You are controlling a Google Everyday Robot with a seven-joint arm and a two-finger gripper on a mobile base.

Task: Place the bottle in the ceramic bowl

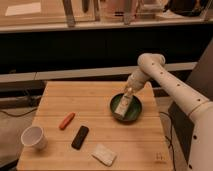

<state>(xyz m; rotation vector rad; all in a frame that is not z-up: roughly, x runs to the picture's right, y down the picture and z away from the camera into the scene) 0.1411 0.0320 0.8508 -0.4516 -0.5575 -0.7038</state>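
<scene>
The whitish bottle (121, 106) lies tilted inside the dark green ceramic bowl (136, 113), its top pointing up and back toward the gripper. The bowl stands on the right half of the wooden table (100, 95). My gripper (129, 92) hangs just above the bowl's back rim, right at the bottle's upper end. I cannot tell whether it touches the bottle. The white arm reaches in from the right.
On the left half of the table are a white cup (34, 137), an orange stick-shaped object (66, 120), a flat black object (80, 137) and a flat white rectangular block (104, 154). A dark shelf runs behind the table.
</scene>
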